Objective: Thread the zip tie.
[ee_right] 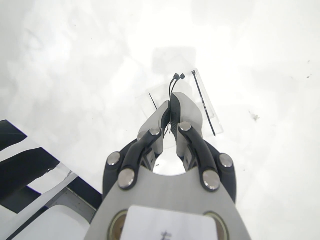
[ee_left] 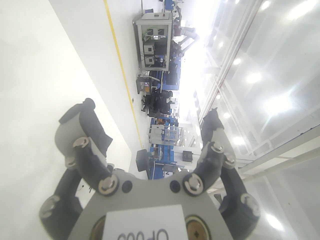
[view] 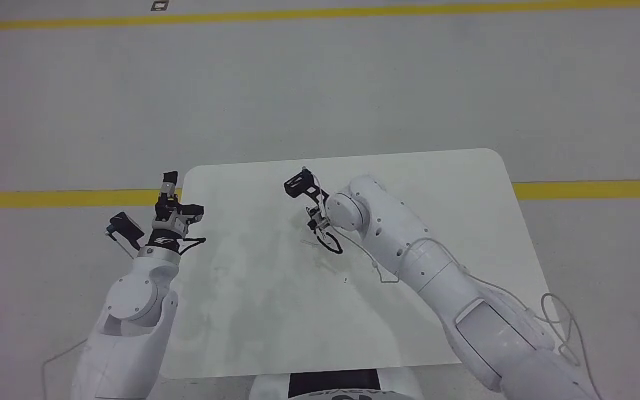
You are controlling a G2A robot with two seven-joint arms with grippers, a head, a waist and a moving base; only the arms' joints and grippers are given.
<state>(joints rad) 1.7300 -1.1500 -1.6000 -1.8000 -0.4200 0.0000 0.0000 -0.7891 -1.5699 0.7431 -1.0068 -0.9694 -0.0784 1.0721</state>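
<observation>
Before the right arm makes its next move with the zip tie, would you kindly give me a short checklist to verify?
1. Grip: the right gripper is shut on the zip ties: ok.
2. Only one tie held: not ok, two heads stick out past the fingertips.
3. The left gripper is open and empty: ok.
4. The left gripper is close enough to help: not ok, it sits at the edge of the table, apart from the right gripper.
5. The spare zip tie lies on the clear sheet, out of the grip: ok.
6. The held tail end is free to thread: cannot tell.
</observation>
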